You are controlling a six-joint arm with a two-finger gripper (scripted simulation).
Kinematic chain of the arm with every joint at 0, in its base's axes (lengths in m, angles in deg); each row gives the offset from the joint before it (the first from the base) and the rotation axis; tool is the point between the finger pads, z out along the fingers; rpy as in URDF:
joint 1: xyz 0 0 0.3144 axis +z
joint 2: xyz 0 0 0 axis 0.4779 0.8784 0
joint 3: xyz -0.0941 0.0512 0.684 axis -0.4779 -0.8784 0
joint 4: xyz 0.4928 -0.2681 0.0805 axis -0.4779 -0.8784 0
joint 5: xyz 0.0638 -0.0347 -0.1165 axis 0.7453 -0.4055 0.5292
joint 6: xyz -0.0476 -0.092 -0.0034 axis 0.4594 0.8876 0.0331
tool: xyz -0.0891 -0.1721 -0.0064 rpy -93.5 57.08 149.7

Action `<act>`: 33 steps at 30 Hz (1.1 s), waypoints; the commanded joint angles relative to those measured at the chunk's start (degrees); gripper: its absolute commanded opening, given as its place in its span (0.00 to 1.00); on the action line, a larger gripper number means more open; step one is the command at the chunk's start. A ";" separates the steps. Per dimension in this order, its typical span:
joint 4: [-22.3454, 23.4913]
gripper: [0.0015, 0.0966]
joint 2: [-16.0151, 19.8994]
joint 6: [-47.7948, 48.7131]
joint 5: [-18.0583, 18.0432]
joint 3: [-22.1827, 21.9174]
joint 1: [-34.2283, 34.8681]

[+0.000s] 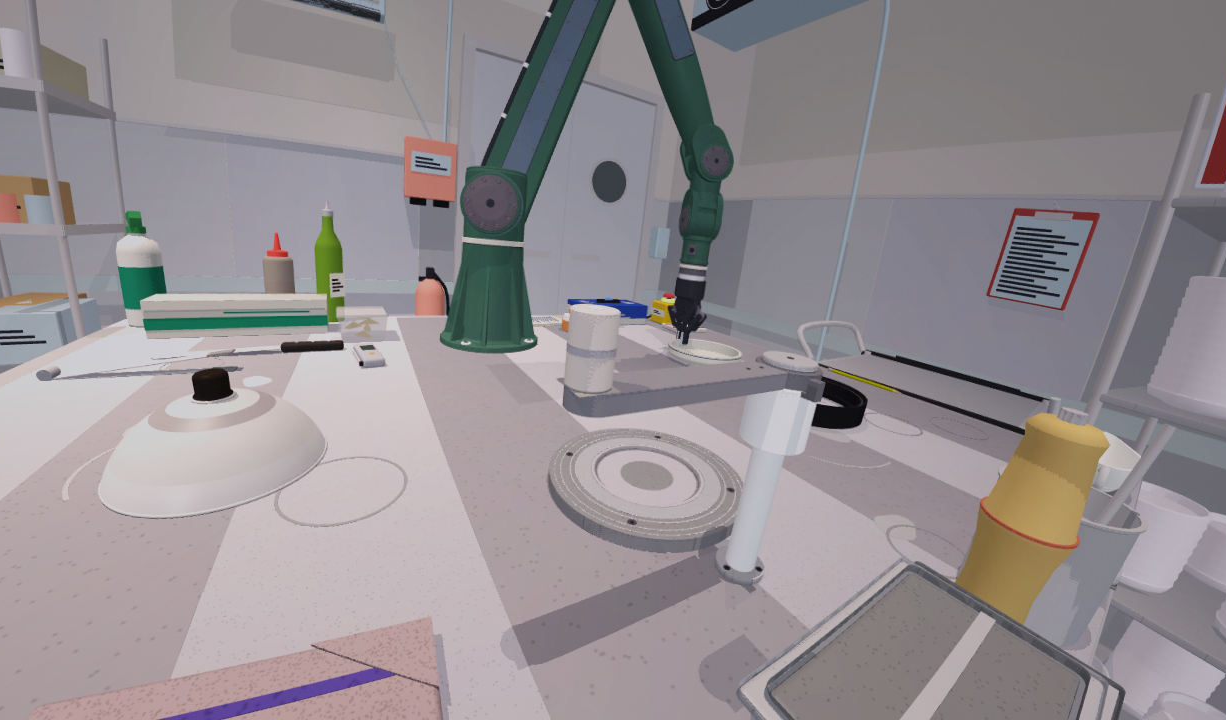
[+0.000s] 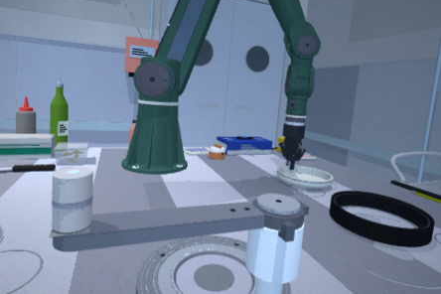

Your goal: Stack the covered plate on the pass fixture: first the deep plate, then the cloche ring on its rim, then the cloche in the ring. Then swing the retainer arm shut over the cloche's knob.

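Note:
The black cloche ring (image 2: 381, 217) lies flat on the table a little to the right of the white deep plate (image 2: 305, 176), apart from it. At the plate's far-left rim my gripper (image 2: 292, 162) points straight down, clamped on the rim of the deep plate (image 1: 705, 351). The round grey pass fixture (image 1: 645, 484) sits empty in the middle of the table. Its retainer arm (image 1: 680, 380) is swung open on the white post (image 1: 764, 466), with a white cylinder (image 1: 592, 347) on its far end. The white cloche (image 1: 210, 450) with a black knob rests far left.
The retainer arm and post stand between the fixture and the plate. A yellow shaker (image 1: 1029, 510) and a tray (image 1: 922, 663) sit front right. Bottles (image 1: 327, 260), a box and a knife (image 1: 268, 347) line the far left. The arm's green base (image 1: 490, 269) stands behind.

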 commanded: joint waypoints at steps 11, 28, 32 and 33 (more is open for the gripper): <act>-0.08 0.07 -0.12 0.02 -0.10 0.08 -0.01; -2.52 0.07 -1.94 0.01 -0.08 0.72 -0.01; -2.61 0.07 -2.01 0.01 -0.08 0.74 -0.01; -2.69 0.07 -2.07 0.01 -0.08 0.77 -0.01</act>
